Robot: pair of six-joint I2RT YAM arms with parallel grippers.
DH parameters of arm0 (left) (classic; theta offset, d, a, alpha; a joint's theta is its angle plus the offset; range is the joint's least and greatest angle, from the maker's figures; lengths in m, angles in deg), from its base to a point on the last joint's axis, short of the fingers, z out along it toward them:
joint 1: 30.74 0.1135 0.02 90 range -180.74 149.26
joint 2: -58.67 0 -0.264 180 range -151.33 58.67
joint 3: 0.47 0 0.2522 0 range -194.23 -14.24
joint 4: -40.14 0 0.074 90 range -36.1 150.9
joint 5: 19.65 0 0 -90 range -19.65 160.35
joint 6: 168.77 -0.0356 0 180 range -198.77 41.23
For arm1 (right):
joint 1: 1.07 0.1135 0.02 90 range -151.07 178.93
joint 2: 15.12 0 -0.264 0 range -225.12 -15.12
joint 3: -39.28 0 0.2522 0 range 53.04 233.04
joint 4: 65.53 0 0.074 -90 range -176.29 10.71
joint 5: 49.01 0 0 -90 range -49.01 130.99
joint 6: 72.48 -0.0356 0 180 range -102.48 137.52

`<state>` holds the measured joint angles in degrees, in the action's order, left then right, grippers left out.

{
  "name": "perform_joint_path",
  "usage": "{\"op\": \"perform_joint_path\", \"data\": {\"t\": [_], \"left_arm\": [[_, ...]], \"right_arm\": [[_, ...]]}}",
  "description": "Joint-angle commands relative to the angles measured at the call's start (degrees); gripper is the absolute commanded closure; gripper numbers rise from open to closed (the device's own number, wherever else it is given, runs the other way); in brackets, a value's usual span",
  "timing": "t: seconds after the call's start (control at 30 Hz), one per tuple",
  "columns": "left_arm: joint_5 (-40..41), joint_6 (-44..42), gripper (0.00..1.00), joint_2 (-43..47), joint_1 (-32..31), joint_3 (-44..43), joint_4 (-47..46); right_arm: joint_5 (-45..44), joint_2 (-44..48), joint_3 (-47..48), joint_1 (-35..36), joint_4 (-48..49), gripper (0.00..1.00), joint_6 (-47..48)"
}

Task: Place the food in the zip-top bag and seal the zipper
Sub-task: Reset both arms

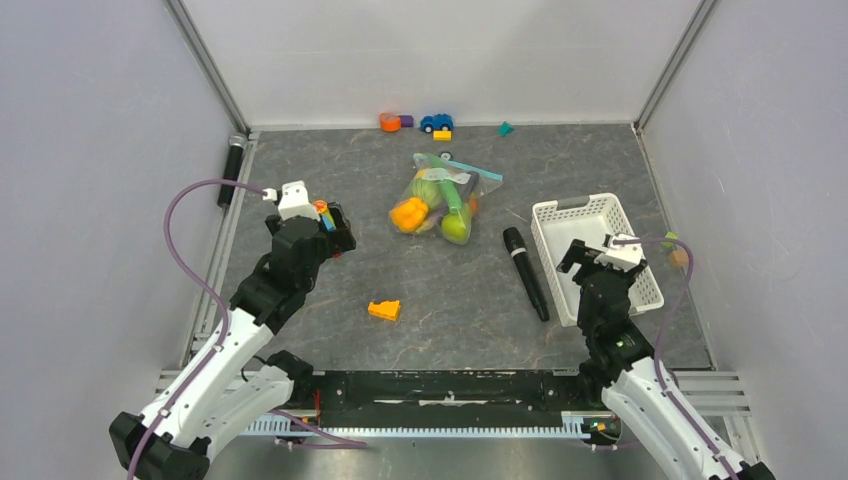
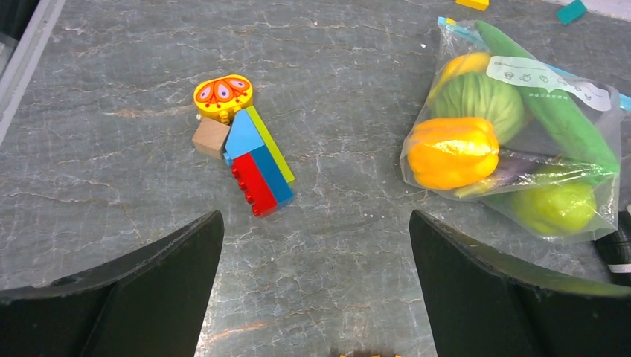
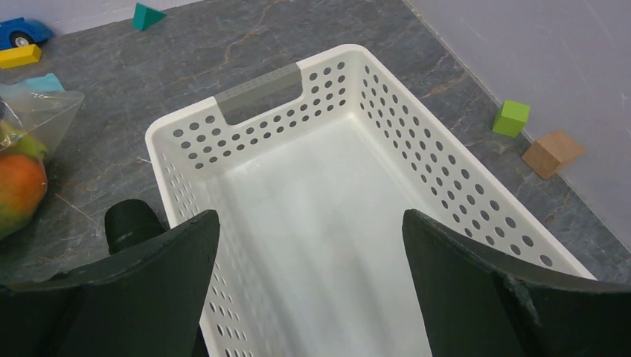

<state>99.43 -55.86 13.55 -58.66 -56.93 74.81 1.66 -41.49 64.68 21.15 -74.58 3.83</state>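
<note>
The clear zip-top bag [image 1: 445,195] lies on the table's far middle with the food inside it. The left wrist view shows an orange-yellow pepper [image 2: 452,151], a round green vegetable [image 2: 480,100], a long green pod [image 2: 554,111] and a lime-green fruit [image 2: 554,207] through the bag [image 2: 595,175]. The teal zipper [image 1: 478,172] runs along the bag's far edge. My left gripper [image 1: 340,230] [image 2: 314,216] hangs open and empty, left of the bag. My right gripper [image 1: 590,258] [image 3: 309,216] is open and empty over the basket. A red-green fruit [image 3: 18,190] shows in the bag's corner.
A white slotted basket [image 1: 545,215] [image 3: 253,89] stands right of the bag, a black microphone [image 1: 525,272] between them. Toy blocks [image 2: 249,160] lie ahead of my left gripper. An orange wedge [image 1: 384,310] sits nearer. Small toys [image 1: 436,122] line the back wall; cubes [image 3: 511,117] lie far right.
</note>
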Motion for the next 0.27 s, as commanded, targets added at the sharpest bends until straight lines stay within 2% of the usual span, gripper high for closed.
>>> {"op": "perform_joint_path", "data": {"t": [0.0, 0.23], "left_arm": [[-1.86, 0.71, 0.0, 1.29, 0.24, 0.65, -3.24], [-3.33, 0.48, 0.0, 4.07, 0.24, 2.18, -4.74]], "right_arm": [[-3.85, 1.65, -0.88, 0.0, 0.85, 0.02, -0.48], [-3.59, 4.92, -1.81, 0.02, 0.82, 0.02, -0.73]]}}
